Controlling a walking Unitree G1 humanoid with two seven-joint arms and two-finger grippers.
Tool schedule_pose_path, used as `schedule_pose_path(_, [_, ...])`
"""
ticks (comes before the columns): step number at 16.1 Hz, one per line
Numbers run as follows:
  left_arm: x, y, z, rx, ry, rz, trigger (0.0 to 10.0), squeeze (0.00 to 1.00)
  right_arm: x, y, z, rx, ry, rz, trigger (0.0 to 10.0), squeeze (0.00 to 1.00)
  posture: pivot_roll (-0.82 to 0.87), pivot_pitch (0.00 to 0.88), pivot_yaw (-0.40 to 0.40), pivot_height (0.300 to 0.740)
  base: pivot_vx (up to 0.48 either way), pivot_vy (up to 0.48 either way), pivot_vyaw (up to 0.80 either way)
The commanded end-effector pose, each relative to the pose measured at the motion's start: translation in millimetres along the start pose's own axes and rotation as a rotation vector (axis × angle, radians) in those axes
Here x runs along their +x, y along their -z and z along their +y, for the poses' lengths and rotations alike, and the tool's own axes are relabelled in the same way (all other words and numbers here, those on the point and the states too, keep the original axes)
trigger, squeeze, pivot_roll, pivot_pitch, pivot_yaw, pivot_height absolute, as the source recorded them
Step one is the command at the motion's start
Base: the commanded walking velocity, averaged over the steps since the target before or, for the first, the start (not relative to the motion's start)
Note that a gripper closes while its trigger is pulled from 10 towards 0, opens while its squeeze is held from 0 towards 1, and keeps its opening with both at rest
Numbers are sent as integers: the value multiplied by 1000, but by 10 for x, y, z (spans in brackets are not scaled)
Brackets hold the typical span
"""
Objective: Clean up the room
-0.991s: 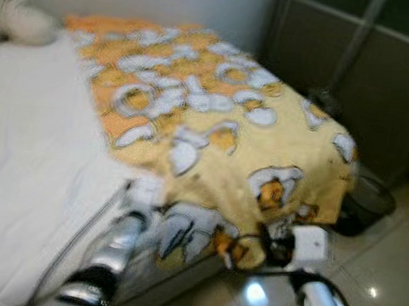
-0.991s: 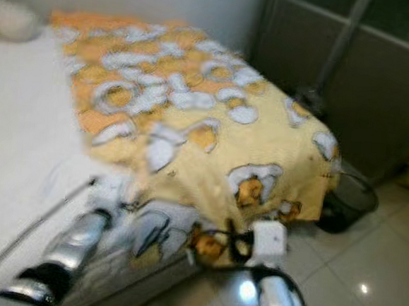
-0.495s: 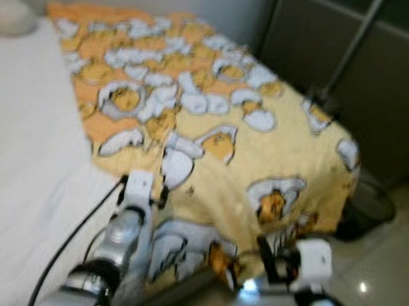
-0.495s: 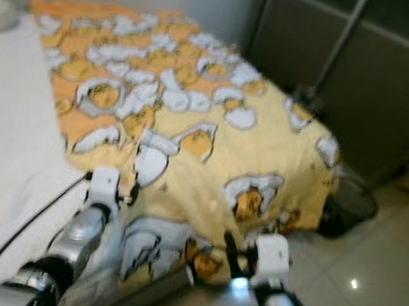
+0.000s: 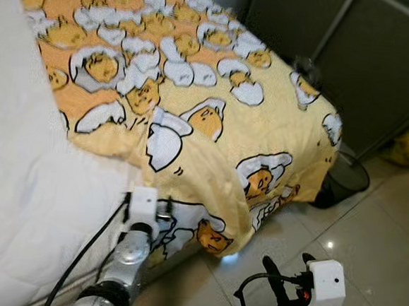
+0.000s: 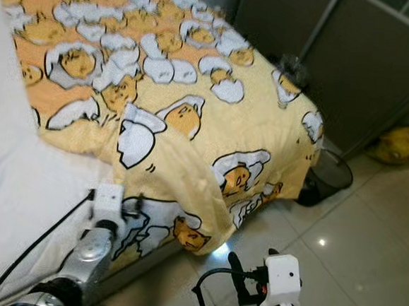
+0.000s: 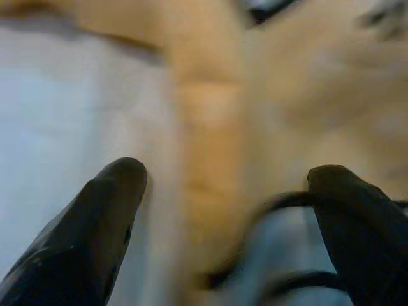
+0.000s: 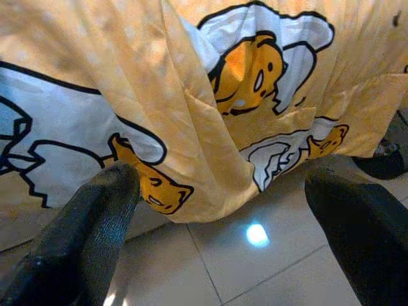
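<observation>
A yellow blanket (image 5: pixel 195 88) printed with cartoon eggs lies spread over a bed, and its corner hangs down toward the floor. My left gripper (image 7: pixel 223 191) is at the blanket's near edge, where it meets the white sheet (image 5: pixel 18 181). Its fingers (image 7: pixel 108 204) stand open, with a blurred fold of blanket ahead between them. My right gripper (image 5: pixel 289 267) hovers low over the tiled floor, a little short of the hanging corner (image 8: pixel 210 146). It is open and holds nothing.
A black wire basket (image 5: pixel 344 182) stands on the glossy tiles (image 5: pixel 375 237) at the bed's foot. A yellow object (image 5: pixel 408 146) lies by the dark cabinet front (image 5: pixel 381 75). A black cable (image 5: pixel 83 257) runs along my left arm.
The view has tilted down and sharpened. My left gripper came down to the blanket's near edge. My right gripper now sits farther from the hanging hem, over the floor.
</observation>
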State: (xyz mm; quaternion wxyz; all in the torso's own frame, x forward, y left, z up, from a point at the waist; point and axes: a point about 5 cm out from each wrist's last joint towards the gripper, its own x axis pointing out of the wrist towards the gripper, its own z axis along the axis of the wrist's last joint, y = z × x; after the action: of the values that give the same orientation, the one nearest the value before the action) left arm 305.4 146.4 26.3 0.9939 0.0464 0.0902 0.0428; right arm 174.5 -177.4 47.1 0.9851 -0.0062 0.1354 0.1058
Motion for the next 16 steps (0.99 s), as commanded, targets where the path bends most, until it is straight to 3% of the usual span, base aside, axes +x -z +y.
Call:
schedule_pose_path(1, [-15, -43, 33, 6, -47, -49, 10000, 0, -69, 26, -13, -19, -5, 27, 10000, 0, -62, 263, -146, 740, 0, 0, 0])
schedule_pose_path(4, [-80, 42, 26, -11, 8, -34, 10000, 0, -121, 103, 27, -9, -12, 58, 10000, 0, -47, 281, -142, 740, 0, 0, 0])
schedule_pose_path(7, [-210, 146, -230, -85, 150, 1, 10000, 0, -144, 130, 27, -8, -9, 82, 10000, 0, -45, 287, -137, 740, 0, 0, 0])
schedule_pose_path(8, [-235, 156, -259, -91, 163, 1, 10000, 0, -150, 137, 17, -9, -6, 85, 10000, 0, -45, 287, -138, 740, 0, 0, 0])
schedule_pose_path(10, [-281, 304, -310, -60, 183, 94, 10000, 0, -153, 155, 19, -12, -15, 100, 10000, 0, -43, 292, -147, 740, 0, 0, 0])
schedule_pose_path(11, [-267, 362, -260, -38, 145, 145, 0, 0, -140, 153, 32, -15, -22, 101, 10000, 0, -46, 290, -151, 740, 0, 0, 0])
schedule_pose_path(14, [-214, 374, -213, 12, 144, 191, 0, 0, -117, 131, 34, -19, -24, 98, 10000, 0, -52, 291, -153, 740, 0, 0, 0])
schedule_pose_path(16, [-180, 378, -244, -1, 168, 245, 0, 0, -109, 126, 23, -22, -23, 100, 10000, 0, -54, 291, -156, 740, 0, 0, 0])
